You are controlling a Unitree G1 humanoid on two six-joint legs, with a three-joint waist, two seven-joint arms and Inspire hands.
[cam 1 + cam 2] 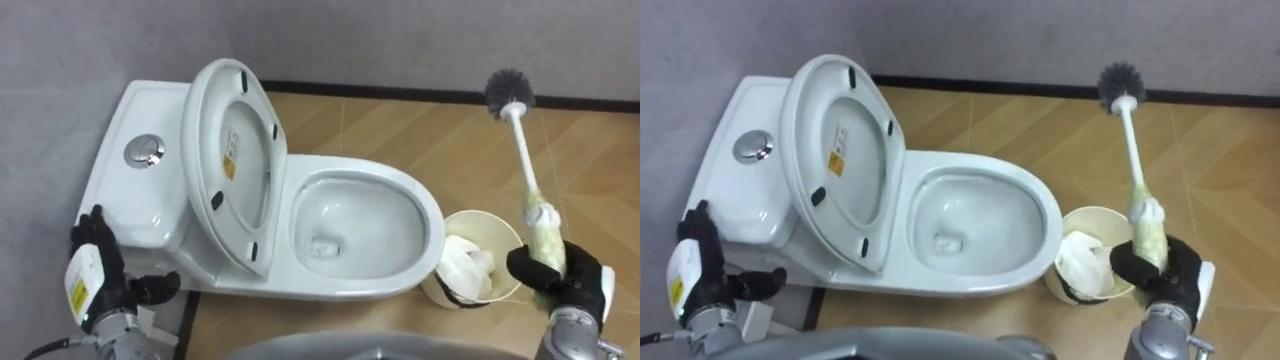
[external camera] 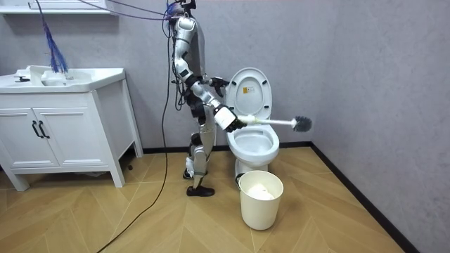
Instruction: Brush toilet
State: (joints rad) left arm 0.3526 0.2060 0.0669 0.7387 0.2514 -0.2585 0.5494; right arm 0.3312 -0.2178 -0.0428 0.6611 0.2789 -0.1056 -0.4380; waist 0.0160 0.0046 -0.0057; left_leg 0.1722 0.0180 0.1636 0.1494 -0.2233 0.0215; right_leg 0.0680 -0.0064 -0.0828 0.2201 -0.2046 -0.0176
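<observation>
A white toilet [image 1: 345,275] stands against the grey wall with its lid and seat [image 1: 235,160] raised and the bowl [image 1: 355,228] uncovered. My right hand [image 1: 560,275] is shut on the pale handle of a toilet brush [image 1: 522,150]. The brush points up and away, with its dark bristle head [image 1: 510,90] over the wooden floor to the right of the bowl. In the room view the brush [image 2: 278,122] sticks out level above the bowl [image 2: 254,144]. My left hand [image 1: 95,270] hangs at the lower left, beside the cistern, fingers relaxed and holding nothing.
A cream waste bin [image 1: 478,270] with crumpled white paper stands on the floor right of the bowl, just below the brush handle. The cistern [image 1: 140,180] has a chrome flush button [image 1: 145,150]. A white vanity cabinet [image 2: 63,126] stands at the room view's left.
</observation>
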